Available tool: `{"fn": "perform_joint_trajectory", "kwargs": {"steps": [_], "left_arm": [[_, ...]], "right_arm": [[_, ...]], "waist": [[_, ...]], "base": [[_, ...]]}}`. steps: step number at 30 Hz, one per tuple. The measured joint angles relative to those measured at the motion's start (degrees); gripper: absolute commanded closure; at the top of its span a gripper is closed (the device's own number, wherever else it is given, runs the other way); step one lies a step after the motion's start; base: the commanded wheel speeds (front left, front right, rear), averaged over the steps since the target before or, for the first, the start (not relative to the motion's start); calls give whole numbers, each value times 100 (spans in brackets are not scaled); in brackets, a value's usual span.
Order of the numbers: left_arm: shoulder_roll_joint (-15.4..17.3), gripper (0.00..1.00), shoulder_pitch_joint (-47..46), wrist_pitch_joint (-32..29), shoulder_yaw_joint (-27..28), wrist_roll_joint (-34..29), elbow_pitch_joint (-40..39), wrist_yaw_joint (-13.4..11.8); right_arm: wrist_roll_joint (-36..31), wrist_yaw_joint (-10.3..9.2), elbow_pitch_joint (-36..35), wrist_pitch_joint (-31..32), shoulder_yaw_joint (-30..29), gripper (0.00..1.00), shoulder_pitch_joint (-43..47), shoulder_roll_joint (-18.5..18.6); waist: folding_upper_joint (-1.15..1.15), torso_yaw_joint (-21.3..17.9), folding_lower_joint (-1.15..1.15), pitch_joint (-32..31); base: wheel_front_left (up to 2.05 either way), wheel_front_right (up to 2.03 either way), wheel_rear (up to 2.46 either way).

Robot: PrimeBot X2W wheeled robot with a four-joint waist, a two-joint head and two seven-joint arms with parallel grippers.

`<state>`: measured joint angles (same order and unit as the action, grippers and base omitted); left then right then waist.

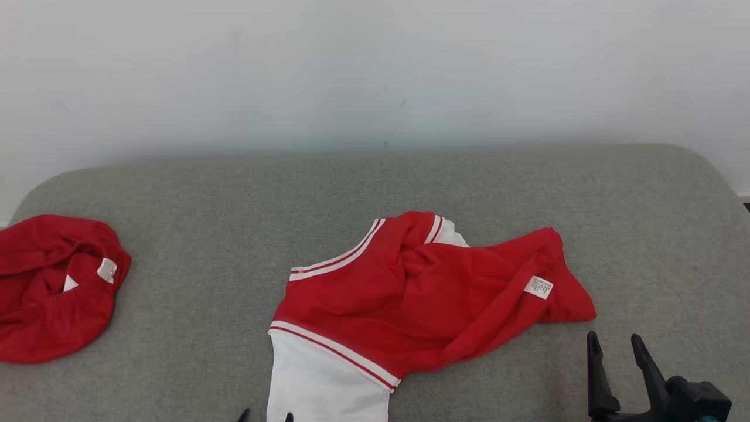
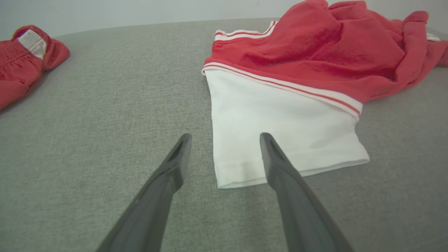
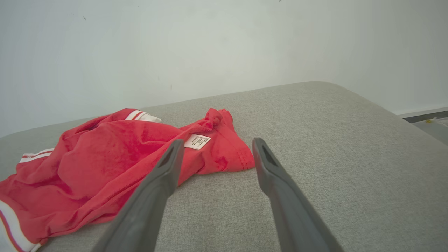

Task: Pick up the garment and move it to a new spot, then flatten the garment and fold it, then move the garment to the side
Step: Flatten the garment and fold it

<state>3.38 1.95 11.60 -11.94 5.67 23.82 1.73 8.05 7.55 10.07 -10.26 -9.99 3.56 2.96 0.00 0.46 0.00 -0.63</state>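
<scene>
"What were the fingers doing?"

"Both pairs stood spread wide, pinching nothing. The left gripper [image 2: 225, 138] had its two dark fingers [image 2: 171, 171] astride one edge of the garment's white sleeve [image 2: 280, 129], near the hem. One finger was over the white cloth, the other just off it over the bare grey cushion [image 1: 205, 234]. Whether the tips were touching the cloth, I couldn't tell."

"And the right one?"

"The right gripper [image 3: 217, 142] was empty too. Its fingers [image 3: 276, 182] pointed at the garment's crumpled red end, the end with the small white care label [image 1: 538, 287], and they stood near it but apart from it."

"Where was the garment itself?"

"The garment [image 1: 422, 293] lay loosely heaped, not flat. The body was red with white stripes at the trim, and the white sleeve stretched toward the robot. The cushion lay under it and ran out past it on every side."

"Anything else about?"

"A second red piece of clothing [image 1: 47, 287] lay bunched well off to the garment's left — and a pale wall [image 1: 375, 70] stood beyond the garment."
</scene>
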Motion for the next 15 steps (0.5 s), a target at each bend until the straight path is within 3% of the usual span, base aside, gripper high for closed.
{"fn": "perform_joint_trajectory", "kwargs": {"steps": [12, 13, 15], "left_arm": [[-29, 0, -499, -626, -114, 192, 853, -282], [-30, 5, -538, -679, -118, 198, 904, -300], [-33, 5, -610, -735, -137, 254, 969, -339]], "right_arm": [[1, 0, -57, 43, 91, 0, -47, 0], [1, 0, -67, 48, 91, 0, -60, 0], [1, 0, -83, 59, 90, 0, -71, -1]], "waist": [[0, -139, 0, 124], [0, -140, 0, 143], [0, -136, 0, 181]], "base": [[0, 0, 0], [0, 0, 0], [0, 0, 0]]}}
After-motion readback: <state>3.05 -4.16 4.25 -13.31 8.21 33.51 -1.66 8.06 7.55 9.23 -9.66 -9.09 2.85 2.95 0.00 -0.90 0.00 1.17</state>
